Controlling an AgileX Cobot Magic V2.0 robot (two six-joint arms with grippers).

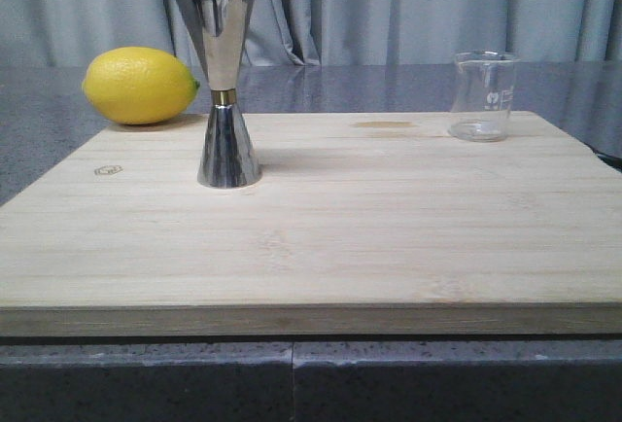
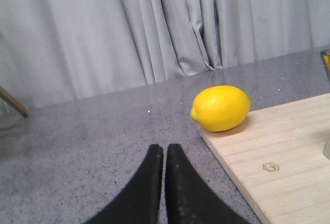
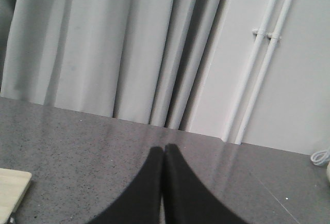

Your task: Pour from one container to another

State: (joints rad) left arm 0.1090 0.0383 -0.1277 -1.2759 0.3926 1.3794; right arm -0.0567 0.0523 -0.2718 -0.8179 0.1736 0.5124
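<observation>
Beaker: the glass beaker (image 1: 483, 96) stood upright near the far right corner of the wooden board (image 1: 311, 247), its long axis vertical, and you could see only a thin trace of anything in its base, if that.
Jigger: the steel jigger (image 1: 222, 82) stood upright on the left half of the board, open cone on top, well apart from the beaker.
Lemon: a lemon (image 1: 140, 85) rested at the far left corner of the board, behind and to the left of the jigger, touching neither vessel.
Left gripper: your left gripper (image 2: 165, 154) had its fingers pressed together with nothing between them; it sat over the grey counter (image 2: 103, 141) off the board's left edge, with the lemon ahead and only a sliver of the jigger at the frame's edge.
Right gripper: your right gripper (image 3: 164, 154) was likewise closed and empty, out over bare counter past the board's right side; only a corner of the board showed in its view and the beaker did not.
Nearer arm: judging by sides, your right arm was the nearer one to the beaker, your left to the jigger.
Key relation: the beaker lay inward and leftward of your right gripper, so you would have had to spread the fingers and come in from the side, across its vertical axis.
Pour direction: from there the jigger lay to the beaker's left across open board.
</observation>
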